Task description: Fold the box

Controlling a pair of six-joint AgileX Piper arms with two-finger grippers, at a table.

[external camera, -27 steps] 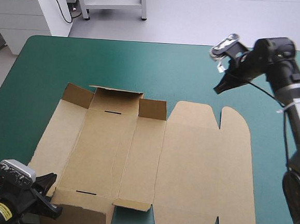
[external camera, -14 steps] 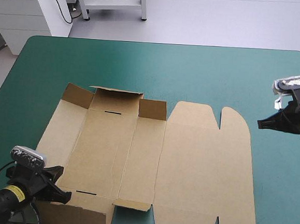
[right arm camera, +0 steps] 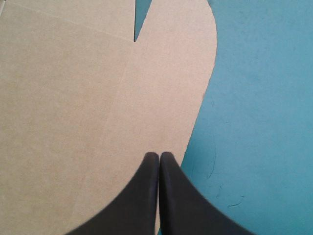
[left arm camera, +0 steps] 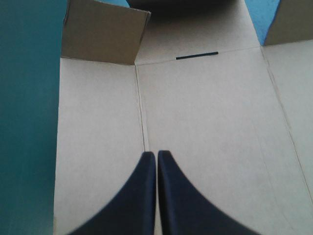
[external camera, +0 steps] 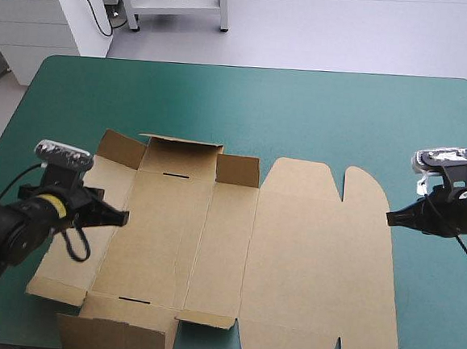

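Observation:
The brown box (external camera: 292, 252) lies spread open in the middle of the teal-green table, its far flaps (external camera: 178, 154) slightly raised and its lid (external camera: 350, 232) flat toward the right. My left gripper (external camera: 121, 215) is shut and hovers over the box's left side, pointing right. In the left wrist view its tips (left arm camera: 156, 154) sit over a crease in the board (left arm camera: 210, 122), with a dark slot (left arm camera: 197, 56) and a raised flap (left arm camera: 105, 34) ahead. My right gripper (external camera: 391, 218) is shut at the lid's rounded right edge. Its tips (right arm camera: 159, 155) are just over that edge of the board (right arm camera: 73, 98).
Bare teal-green cover (external camera: 263, 104) lies between the box and the table's far edge, and a strip (right arm camera: 259, 98) lies right of the lid. A white cabinet (external camera: 44, 14) stands beyond the far left corner. The table's right edge is close behind my right arm.
My left gripper has come from the table's near left corner up and over the box's left side. My right gripper has moved nearer from the table's far right part to the lid's right edge.

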